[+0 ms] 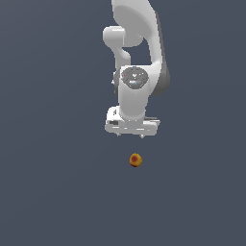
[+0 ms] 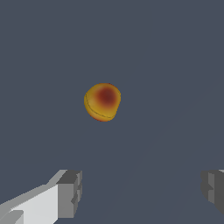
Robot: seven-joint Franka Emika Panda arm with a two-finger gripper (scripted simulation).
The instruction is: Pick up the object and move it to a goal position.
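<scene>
In the exterior view, the ball sits apart from and below the gripper, nearly in line with it, while in the wrist view the ball lies beyond the spread fingers, not between them.

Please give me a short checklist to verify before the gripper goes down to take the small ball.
1. Gripper open: ok, fingers stand wide apart.
2. Nothing held between the fingers: ok.
3. Ball in sight in both views: ok.
4. Ball lies between the fingers: not ok, in the wrist view it sits ahead of them.
5. Nothing else near the ball: ok.
6. Goal position visible: cannot tell, no marker shows.
</scene>
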